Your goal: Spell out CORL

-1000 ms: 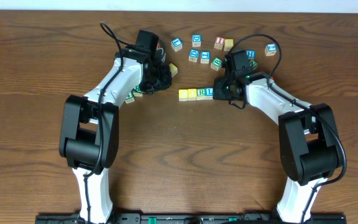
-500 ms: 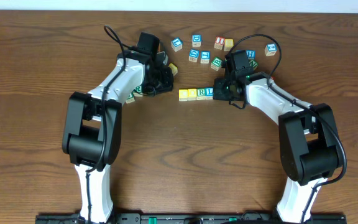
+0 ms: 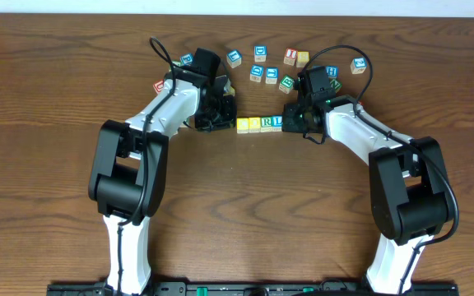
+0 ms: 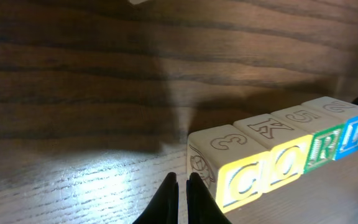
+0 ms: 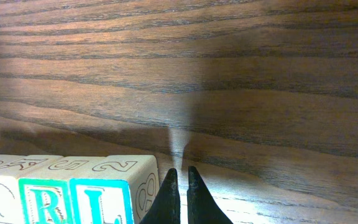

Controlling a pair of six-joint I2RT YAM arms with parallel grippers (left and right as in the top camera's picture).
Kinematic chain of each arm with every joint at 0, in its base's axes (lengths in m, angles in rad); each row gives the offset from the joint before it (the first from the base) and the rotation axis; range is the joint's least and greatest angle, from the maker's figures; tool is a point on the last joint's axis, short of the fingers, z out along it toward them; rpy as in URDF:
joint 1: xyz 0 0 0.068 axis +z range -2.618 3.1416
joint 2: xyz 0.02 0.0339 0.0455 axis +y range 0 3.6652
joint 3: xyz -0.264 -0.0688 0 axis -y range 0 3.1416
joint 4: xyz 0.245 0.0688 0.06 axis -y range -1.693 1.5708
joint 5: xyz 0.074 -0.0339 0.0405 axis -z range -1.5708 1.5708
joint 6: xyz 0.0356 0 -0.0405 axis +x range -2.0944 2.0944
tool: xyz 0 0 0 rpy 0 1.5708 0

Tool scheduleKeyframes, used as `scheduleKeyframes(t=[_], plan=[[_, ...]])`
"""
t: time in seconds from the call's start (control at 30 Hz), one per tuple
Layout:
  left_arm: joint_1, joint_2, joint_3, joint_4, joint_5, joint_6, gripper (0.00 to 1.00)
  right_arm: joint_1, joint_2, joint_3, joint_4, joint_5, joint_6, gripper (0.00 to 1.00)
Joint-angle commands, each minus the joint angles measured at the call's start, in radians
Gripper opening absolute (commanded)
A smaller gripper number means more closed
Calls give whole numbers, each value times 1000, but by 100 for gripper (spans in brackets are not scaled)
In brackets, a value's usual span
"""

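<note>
The four blocks [image 3: 259, 123] stand in one touching row on the table [image 3: 237, 205], reading C, O, R, L. The left gripper [image 4: 181, 186], fingers pressed together, is just beside the C block [image 4: 244, 183]. The right gripper [image 5: 179, 186], also pressed together, is just beside the L block [image 5: 101, 202].
</note>
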Motion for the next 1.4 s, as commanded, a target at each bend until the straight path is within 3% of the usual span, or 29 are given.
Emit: scheduleKeyframes(t=[0.0,1.37], plan=[[0,19,-7,-1,13,2,8,13,14,-5,-1,-3,-11,1],[-35,19,-7,67,5,10,7,31,14,-5,-7,-1,8,1]])
